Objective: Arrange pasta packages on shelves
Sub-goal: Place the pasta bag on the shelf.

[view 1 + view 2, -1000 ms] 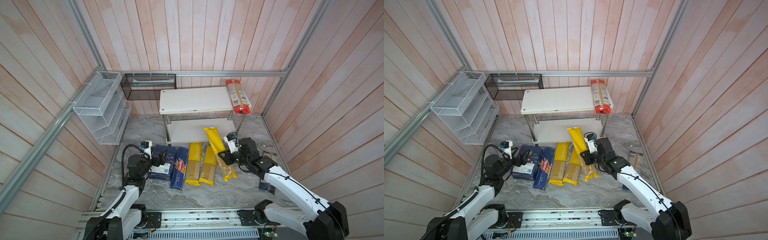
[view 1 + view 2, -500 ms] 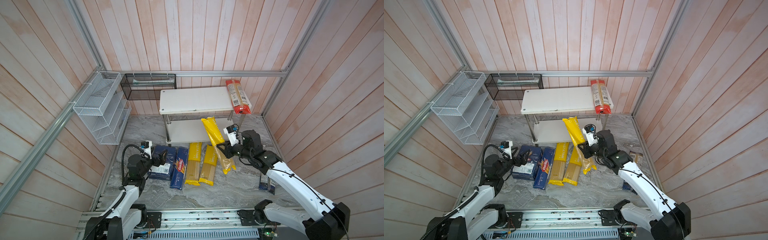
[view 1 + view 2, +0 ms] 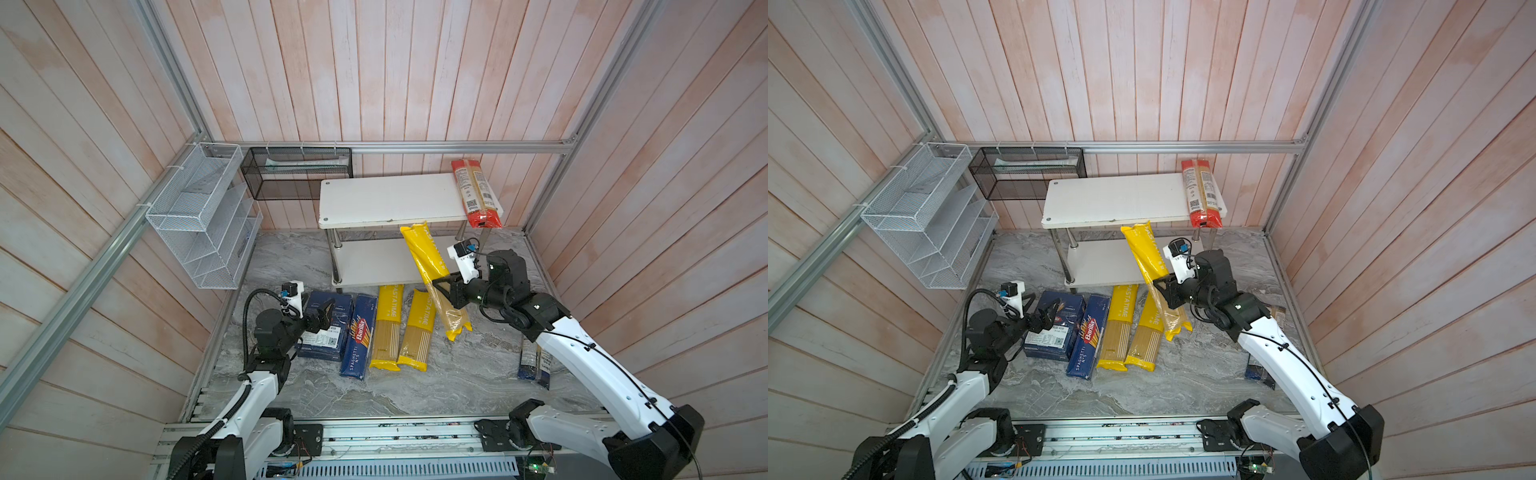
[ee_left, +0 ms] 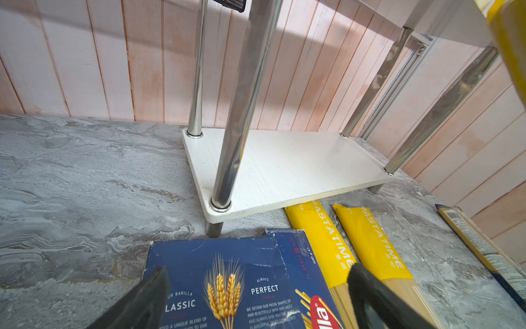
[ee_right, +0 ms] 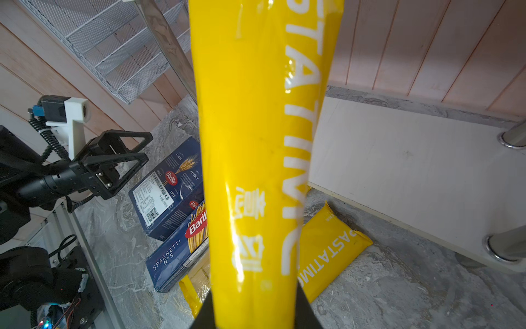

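The red-ended bag (image 3: 476, 195) lies on the top board of the shelves (image 3: 386, 199); six packs are not yet shelved; my right gripper (image 3: 444, 286) is clamped mid-length on a yellow PASTATIME bag (image 3: 424, 253), held in front of the shelves, long axis steeply tilted, yellow end toward the top board's edge; my left gripper (image 3: 325, 311) gapes over the Barilla box (image 3: 328, 332).

On the upper board (image 3: 390, 199) of the shelves (image 3: 374, 262), at its right end, lone bag (image 3: 476, 193); on the floor (image 3: 415, 386) before the shelves, left to right and side by side, Barilla box (image 3: 328, 340), Barilla pack (image 3: 358, 336), PASTATIME bag (image 3: 386, 328), second PASTATIME bag (image 3: 417, 328); just right, third PASTATIME bag (image 3: 428, 262) raised aslant; far right, last bag (image 3: 534, 365).
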### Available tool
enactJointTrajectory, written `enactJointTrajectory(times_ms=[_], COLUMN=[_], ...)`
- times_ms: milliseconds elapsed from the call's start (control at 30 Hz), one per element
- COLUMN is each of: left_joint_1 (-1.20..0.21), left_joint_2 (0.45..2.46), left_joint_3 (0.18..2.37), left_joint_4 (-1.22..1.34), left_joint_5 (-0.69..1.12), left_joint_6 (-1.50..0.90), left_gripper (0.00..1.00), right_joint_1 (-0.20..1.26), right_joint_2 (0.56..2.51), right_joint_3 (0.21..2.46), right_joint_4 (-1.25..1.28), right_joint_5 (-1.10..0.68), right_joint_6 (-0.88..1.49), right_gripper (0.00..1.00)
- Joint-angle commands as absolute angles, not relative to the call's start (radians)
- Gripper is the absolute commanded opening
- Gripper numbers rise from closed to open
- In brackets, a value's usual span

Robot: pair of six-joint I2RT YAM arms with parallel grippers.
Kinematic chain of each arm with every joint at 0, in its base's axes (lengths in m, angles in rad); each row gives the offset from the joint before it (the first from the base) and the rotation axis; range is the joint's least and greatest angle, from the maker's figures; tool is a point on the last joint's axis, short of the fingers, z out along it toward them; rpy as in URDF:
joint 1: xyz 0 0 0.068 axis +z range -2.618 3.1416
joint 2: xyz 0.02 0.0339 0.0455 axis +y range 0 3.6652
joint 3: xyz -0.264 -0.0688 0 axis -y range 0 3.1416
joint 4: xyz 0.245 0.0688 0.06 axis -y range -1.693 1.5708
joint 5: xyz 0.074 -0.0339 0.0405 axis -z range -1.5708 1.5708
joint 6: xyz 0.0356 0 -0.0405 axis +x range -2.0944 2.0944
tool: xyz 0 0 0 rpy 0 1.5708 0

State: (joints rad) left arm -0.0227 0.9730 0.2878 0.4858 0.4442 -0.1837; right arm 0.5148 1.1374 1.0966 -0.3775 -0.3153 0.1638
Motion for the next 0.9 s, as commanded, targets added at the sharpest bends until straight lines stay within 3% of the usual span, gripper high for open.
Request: enactJointTrajectory(times_ms=[0, 400, 867], left_joint_1=[-0.027, -0.026, -0.026], left_joint_2=[0.974, 0.975, 0.976], left_joint_3=[0.298, 0.298, 0.299], left_joint_4=[0.49, 0.489, 0.488], left_joint_5=[0.446, 0.442, 0.438], left_joint_6=[-0.172, -0.174, -0.175], left_gripper=[1.0, 1.0, 1.0], right_joint_1=[0.519, 0.52, 0.518], right_joint_2=[1.142, 1.195, 1.318], right_joint_3=[1.196, 1.34, 1.579], right_joint_4=[-0.29, -0.285, -0.313], right_joint_5=[-0.29, -0.284, -0.124], right_joint_6=[0.164, 0.176, 0.225], right_gripper=[0.0, 0.0, 0.0])
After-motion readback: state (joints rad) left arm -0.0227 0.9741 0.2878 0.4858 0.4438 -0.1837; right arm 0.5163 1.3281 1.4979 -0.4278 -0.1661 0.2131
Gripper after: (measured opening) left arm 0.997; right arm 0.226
